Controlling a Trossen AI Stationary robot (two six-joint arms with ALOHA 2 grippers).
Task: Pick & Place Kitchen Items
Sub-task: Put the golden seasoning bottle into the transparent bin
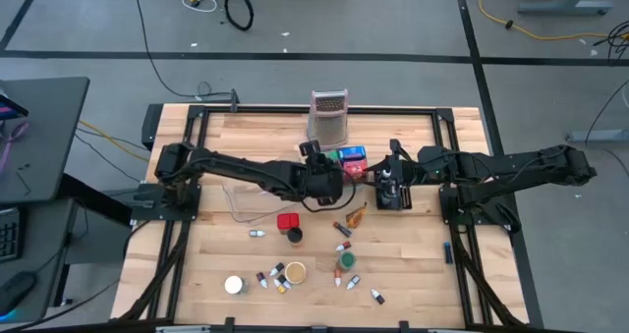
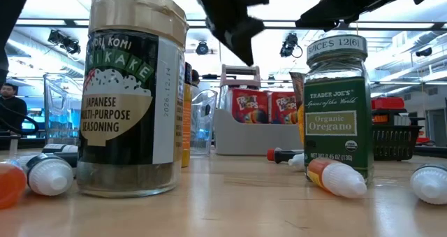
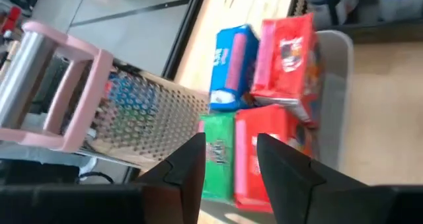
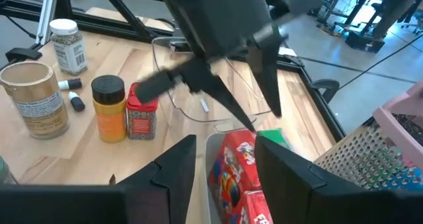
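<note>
Left pincer (image 1: 334, 181) hangs over the middle of the table (image 1: 413, 264), its fingers (image 3: 192, 168) parted with nothing between them, right above a grey tray (image 3: 334, 85) of packets. The right pincer (image 1: 378, 181) faces it from the other side of that tray, likewise spread and empty, so the two arms nearly meet and leave little room over the tray.

In the tray stand a blue packet (image 3: 231, 69), two red packets (image 3: 287, 55) and a green packet (image 3: 218, 148) (packed tight, sides touching). The green one lies directly under the left fingertips, beside the nearer red one.

Just behind the tray, toward the table's far edge, stands the metal grater (image 1: 330, 117) with its pink handle (image 3: 63, 85); in the left wrist view it appears close beside the packets, hemming that side.

The near half of the table holds the loose kitchen items: a red tin (image 1: 287, 222) touching a dark-capped yellow bottle (image 1: 295, 236), a tan-lidded furikake jar (image 1: 296, 272), an oregano jar (image 1: 346, 261), a white-lidded jar (image 1: 234, 285) and small capsule-like pieces (image 1: 257, 233) scattered among them. A clear tray (image 4: 198, 78) sits between these and the arms. Bare wood lies open along the right side and the near corners, with the black frame rails (image 1: 462, 274) bounding it. In the low view the furikake jar (image 2: 133, 90) and oregano jar (image 2: 336, 108) rise upright close in front, capsules lying at their feet.
</note>
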